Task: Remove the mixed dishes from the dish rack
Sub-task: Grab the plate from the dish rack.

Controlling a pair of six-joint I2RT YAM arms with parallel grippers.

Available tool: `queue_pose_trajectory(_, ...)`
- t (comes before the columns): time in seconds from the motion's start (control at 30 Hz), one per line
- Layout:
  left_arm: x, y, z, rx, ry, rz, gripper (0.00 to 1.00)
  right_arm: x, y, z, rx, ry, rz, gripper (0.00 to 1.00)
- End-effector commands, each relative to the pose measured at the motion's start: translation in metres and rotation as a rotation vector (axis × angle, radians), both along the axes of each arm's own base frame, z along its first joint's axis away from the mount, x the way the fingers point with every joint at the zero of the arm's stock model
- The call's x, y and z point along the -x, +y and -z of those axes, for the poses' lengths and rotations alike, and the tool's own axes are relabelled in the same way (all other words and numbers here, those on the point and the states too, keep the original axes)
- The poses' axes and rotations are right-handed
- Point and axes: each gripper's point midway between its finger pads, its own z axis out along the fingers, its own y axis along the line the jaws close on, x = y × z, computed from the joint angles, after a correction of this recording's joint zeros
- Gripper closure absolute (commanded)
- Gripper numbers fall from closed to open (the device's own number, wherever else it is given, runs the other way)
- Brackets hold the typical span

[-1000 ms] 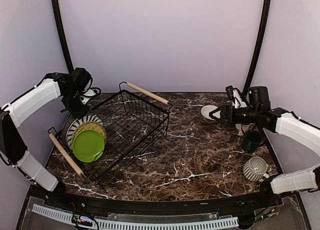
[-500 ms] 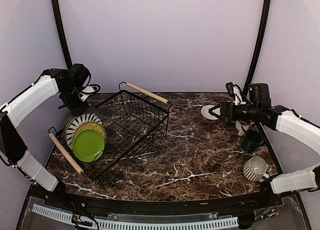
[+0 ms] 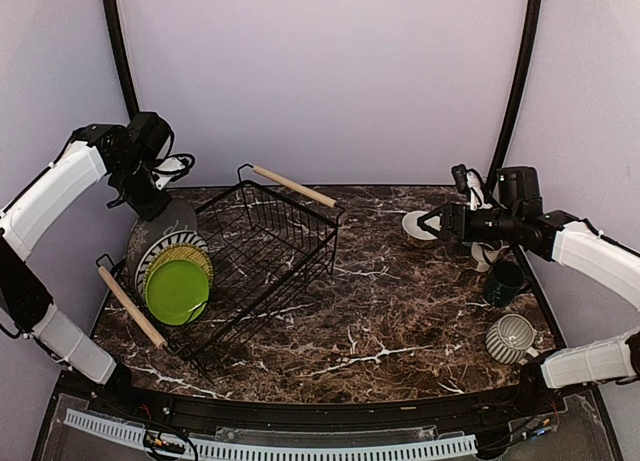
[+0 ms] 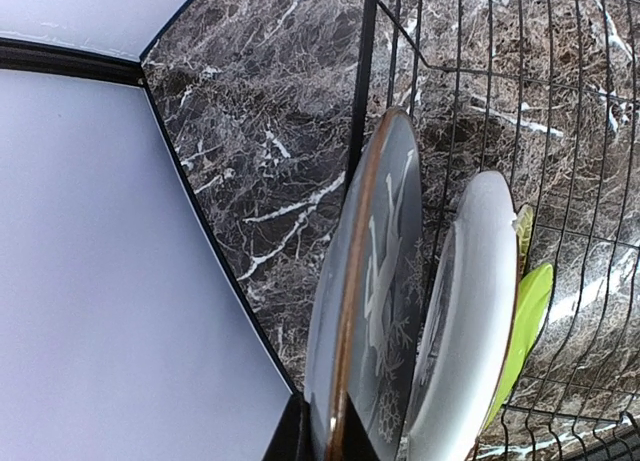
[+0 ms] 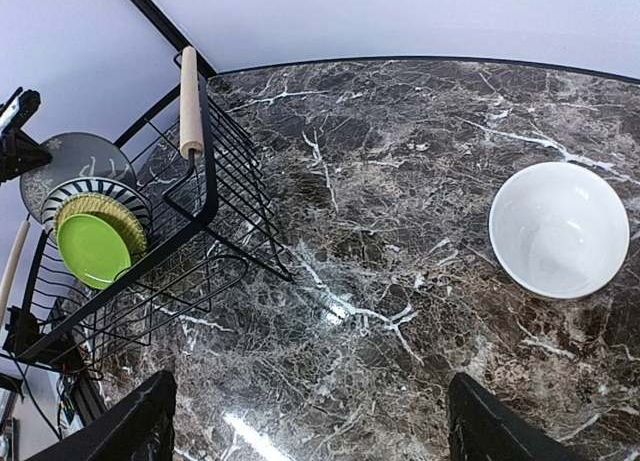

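Observation:
My left gripper (image 3: pixel 150 199) is shut on the rim of a grey gold-rimmed plate (image 3: pixel 168 225) with a white pattern and holds it upright above the dish rack's (image 3: pixel 265 256) left end. In the left wrist view the gripper (image 4: pixel 335 433) pinches this grey plate (image 4: pixel 375 281). Beside it stand the striped plate (image 3: pixel 158 249), olive-yellow plate (image 3: pixel 190 258) and lime green plate (image 3: pixel 176 291). My right gripper (image 3: pixel 430 224) is open and empty above the table, by the cream bowl (image 3: pixel 418 227). The bowl (image 5: pixel 558 229) and the rack (image 5: pixel 195 216) show in the right wrist view.
A dark teal mug (image 3: pixel 503 281) and a striped mug (image 3: pixel 512 338) stand at the right edge. A pale cup (image 3: pixel 485 255) is partly hidden under the right arm. The rack's wooden handles (image 3: pixel 296 187) (image 3: pixel 131 307) stick out at its ends.
My left gripper has risen with the grey plate, lifting it higher out of the rack. The right arm has barely shifted.

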Motion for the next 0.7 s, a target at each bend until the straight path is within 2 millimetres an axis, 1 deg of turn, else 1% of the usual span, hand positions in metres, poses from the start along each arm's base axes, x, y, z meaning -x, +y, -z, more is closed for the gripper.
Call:
queue_pose_trajectory(0.0, -0.011, 0.008, -0.067, 0.021, -0.256, -0.032, 0.99, -0.003, 0.004, -0.019, -0.029, -0.041, -0.007, 0.10)
queue_pose_trajectory(0.13, -0.010, 0.013, -0.081, 0.000, -0.308, -0.034, 0.99, -0.003, 0.004, -0.019, -0.036, -0.035, -0.006, 0.10)
queue_pose_trajectory(0.3, -0.006, 0.016, -0.110, 0.012, -0.417, -0.035, 0.99, -0.004, 0.005, -0.020, -0.046, -0.031, -0.006, 0.10)
queue_pose_trajectory(0.43, -0.002, 0.006, -0.127, 0.054, -0.486, 0.006, 0.99, -0.003, 0.006, -0.022, -0.052, -0.032, -0.005, 0.10)
queue_pose_trajectory(0.67, 0.002, -0.005, -0.147, 0.136, -0.571, 0.045, 0.99, -0.003, 0.007, -0.023, -0.062, -0.028, -0.004, 0.10)
